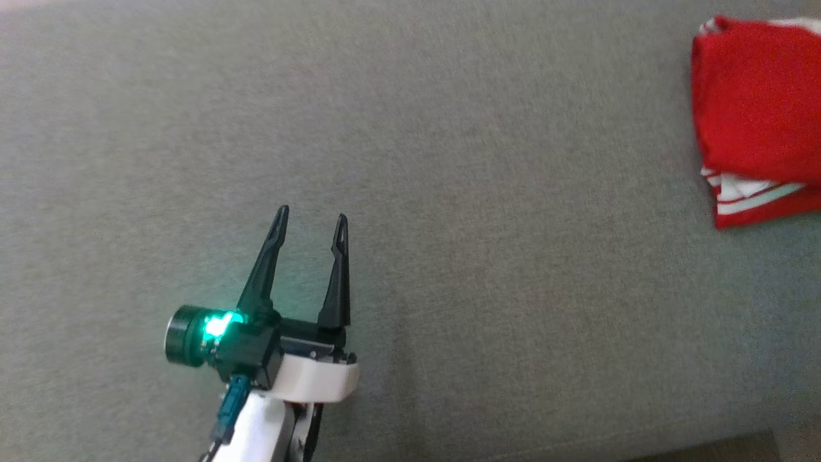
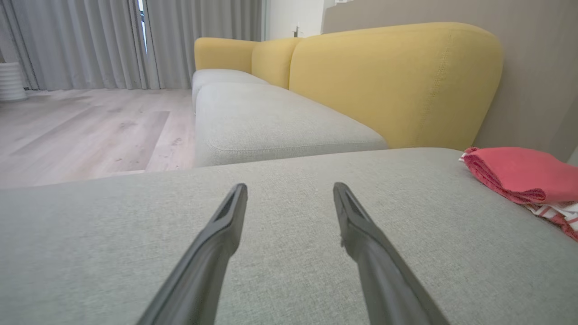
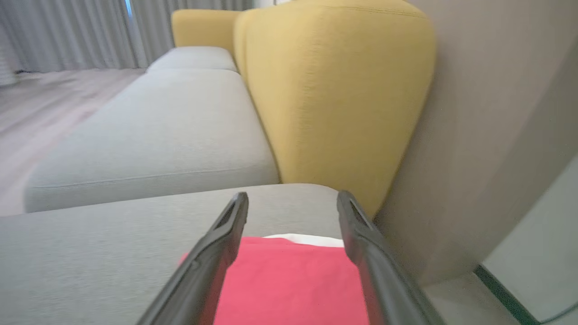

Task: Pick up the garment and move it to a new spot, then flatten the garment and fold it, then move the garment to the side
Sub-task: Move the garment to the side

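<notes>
The garment (image 1: 757,109) is a folded red piece with white and pale green stripes, lying at the right edge of the grey cushion (image 1: 449,160). My left gripper (image 1: 312,219) hovers open and empty over the cushion's lower left, far from the garment (image 2: 524,174), which lies off to its right. In the right wrist view my right gripper (image 3: 292,199) stands open just above the garment (image 3: 293,284), whose red cloth shows between and below the two spread fingers (image 3: 226,234), with nothing pinched between them.
A yellow sofa backrest (image 2: 393,76) rises beyond the cushion, with more grey seat cushions (image 2: 271,122) running away from it. A beige wall (image 3: 487,113) stands close by the garment. Wooden floor (image 2: 86,126) and grey curtains (image 2: 90,40) lie to the far side.
</notes>
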